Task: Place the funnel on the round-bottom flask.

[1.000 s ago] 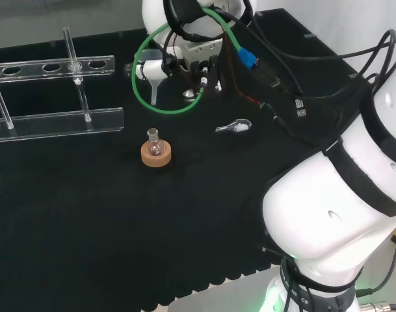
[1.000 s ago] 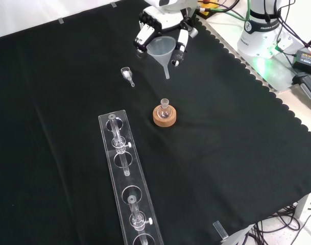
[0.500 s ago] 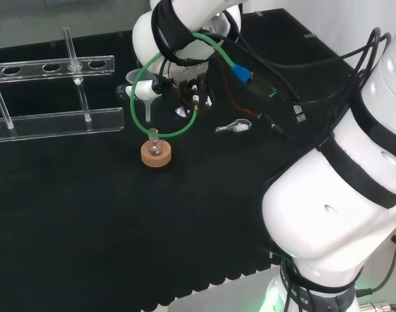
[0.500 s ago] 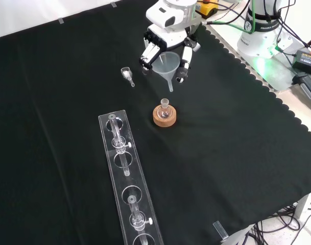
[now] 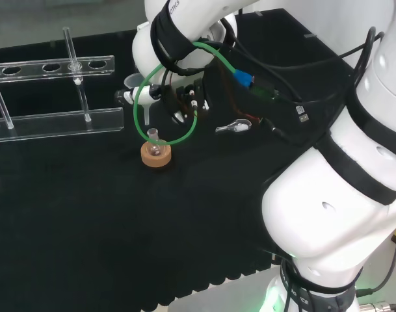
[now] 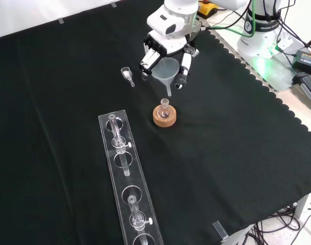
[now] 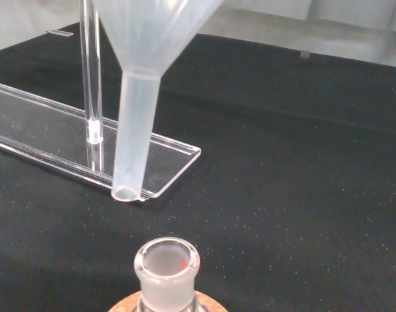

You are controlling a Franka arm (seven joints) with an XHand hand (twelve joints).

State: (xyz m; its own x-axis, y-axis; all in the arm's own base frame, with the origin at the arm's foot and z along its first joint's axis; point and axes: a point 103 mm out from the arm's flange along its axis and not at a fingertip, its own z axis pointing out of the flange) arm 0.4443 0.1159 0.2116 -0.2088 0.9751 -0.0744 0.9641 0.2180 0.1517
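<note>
Head view: the hand (image 5: 184,104) hangs above the counter (image 5: 87,214), fingers curled round the funnel (image 5: 140,91), whose spout points down just above the round-bottom flask (image 5: 155,146) on its cork ring (image 5: 156,156). A clear rack (image 5: 54,120) stands to the left, a small scoop (image 5: 235,126) to the right.

Front view: the hand (image 6: 168,43) grips the funnel (image 6: 166,71), spout tip near the flask (image 6: 164,108) neck. The scoop (image 6: 127,75) lies left, the rack (image 6: 125,173) below.

Wrist view: the funnel (image 7: 142,97) spout ends short of the flask (image 7: 166,266) mouth, apart and slightly aside. No writing can be read on the ware.
</note>
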